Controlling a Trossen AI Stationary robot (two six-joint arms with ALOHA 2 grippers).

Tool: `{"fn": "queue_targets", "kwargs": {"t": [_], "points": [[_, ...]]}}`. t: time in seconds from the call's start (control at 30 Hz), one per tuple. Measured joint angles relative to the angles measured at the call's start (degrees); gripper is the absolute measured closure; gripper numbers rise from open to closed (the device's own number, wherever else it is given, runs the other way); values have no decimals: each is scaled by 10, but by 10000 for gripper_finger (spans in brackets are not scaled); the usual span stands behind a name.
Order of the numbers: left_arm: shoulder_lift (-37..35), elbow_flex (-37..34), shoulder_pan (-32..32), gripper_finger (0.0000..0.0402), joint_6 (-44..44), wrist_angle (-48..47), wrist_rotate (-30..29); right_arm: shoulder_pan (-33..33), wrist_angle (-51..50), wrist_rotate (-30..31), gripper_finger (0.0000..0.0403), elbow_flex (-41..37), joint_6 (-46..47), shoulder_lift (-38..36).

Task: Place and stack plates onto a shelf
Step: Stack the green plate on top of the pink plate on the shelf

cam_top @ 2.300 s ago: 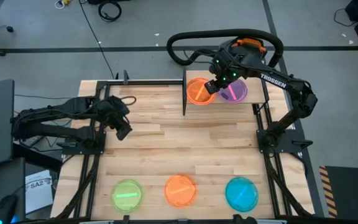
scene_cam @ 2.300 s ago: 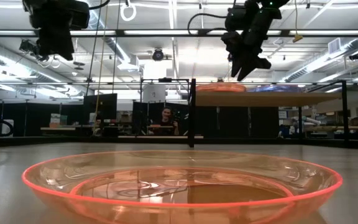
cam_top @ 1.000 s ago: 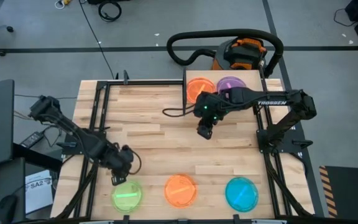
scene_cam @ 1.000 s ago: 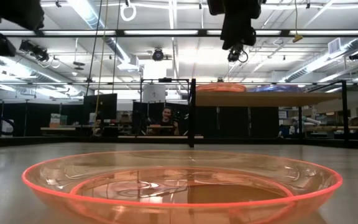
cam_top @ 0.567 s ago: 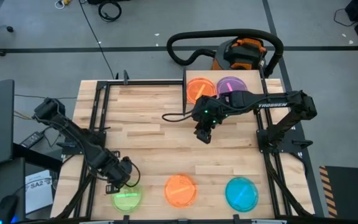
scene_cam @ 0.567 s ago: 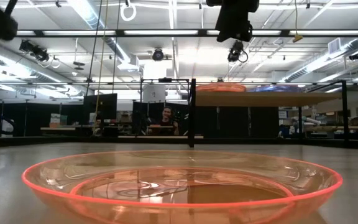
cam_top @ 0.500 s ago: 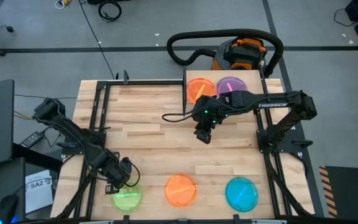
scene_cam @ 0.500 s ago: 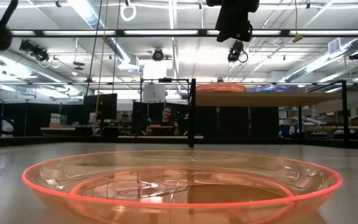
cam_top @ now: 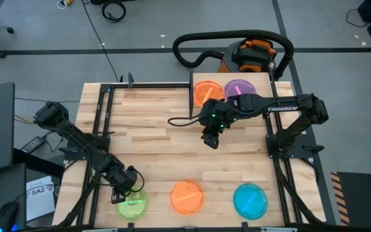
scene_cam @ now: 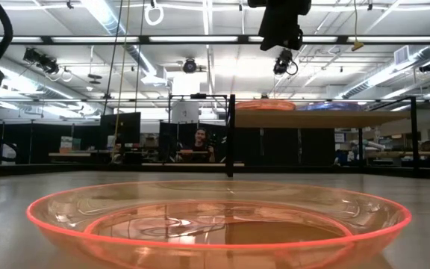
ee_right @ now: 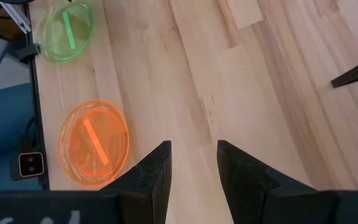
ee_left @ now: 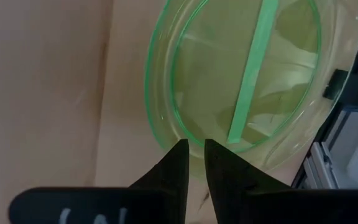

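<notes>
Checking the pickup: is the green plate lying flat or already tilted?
Flat: the green plate rests on the table, left gripper's fingers just above its rim.

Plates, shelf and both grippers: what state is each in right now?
green plate: flat on table, left gripper just above its rim
orange plate: on table, untouched
blue plate: on table, untouched
shelf: holds orange and purple plates
right gripper: open, empty

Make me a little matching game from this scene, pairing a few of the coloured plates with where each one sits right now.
Things:
1. green plate
2. blue plate
3. purple plate
4. left hand

Places:
A. near edge of the table, on the right arm's side
B. on the shelf
C. at the green plate's rim
D. near edge, on the left arm's side

Pairs: 1-D, 2-A, 3-B, 4-C
</notes>
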Motion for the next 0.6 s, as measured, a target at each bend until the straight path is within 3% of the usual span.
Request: {"fn": "queue_targets", "kwargs": {"t": [0.37, 0.6], "points": [[0, 0, 0, 343, -60, -43, -2, 0, 0, 0, 268, 0, 0, 0], [0, 0, 0, 299, -104, -47, 4, 0, 0, 0, 268, 0, 0, 0]]}}
